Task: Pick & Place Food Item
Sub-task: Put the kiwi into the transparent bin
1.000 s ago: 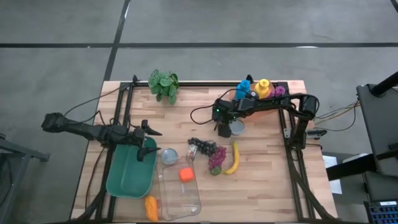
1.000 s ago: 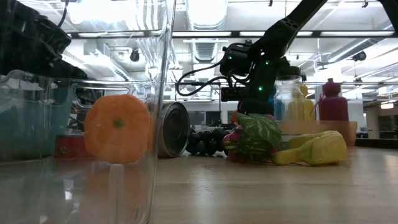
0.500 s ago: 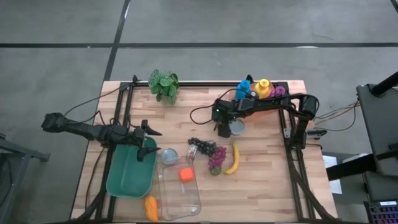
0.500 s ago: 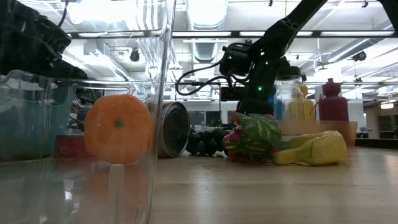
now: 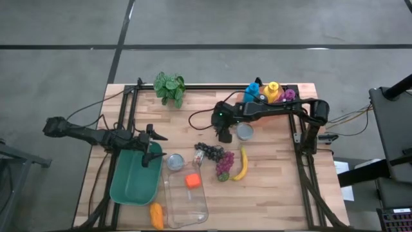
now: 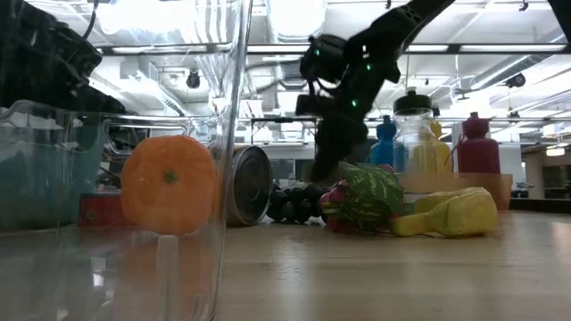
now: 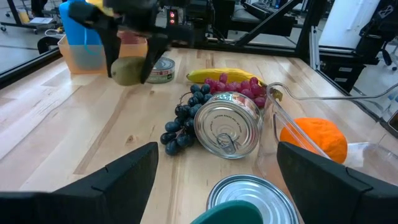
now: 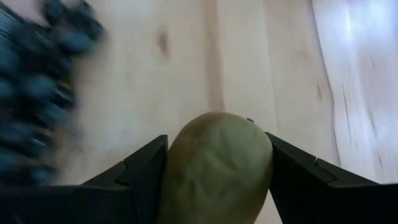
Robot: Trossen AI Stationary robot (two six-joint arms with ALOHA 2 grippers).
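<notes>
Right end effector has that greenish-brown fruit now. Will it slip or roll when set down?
The fruit looks rounded and smooth-skinned, so it may roll on the bare wood table. The right end effector is shut on it at its widest part, so slipping seems unlikely. It keeps its shape, so it is probably firm.

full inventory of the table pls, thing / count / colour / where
Kiwi: 1, green-brown, in the right gripper's fingers above the table.
Dark grapes: 1 bunch, blue-black, table centre.
Red grapes: 1 bunch, beside the banana.
Banana: 1, yellow, right of centre.
Cans: 3, silver; one near the right gripper, one by the clear container, one on its side by the dark grapes.
Clear container: 1, front centre, holding a round orange fruit.
Orange fruit: 1 more, front edge.
Green bin: 1, front left.
Plant: 1, green, back.
Bottles: blue, yellow, purple, back right.
Left gripper: over the green bin.
Right gripper: near centre.
</notes>
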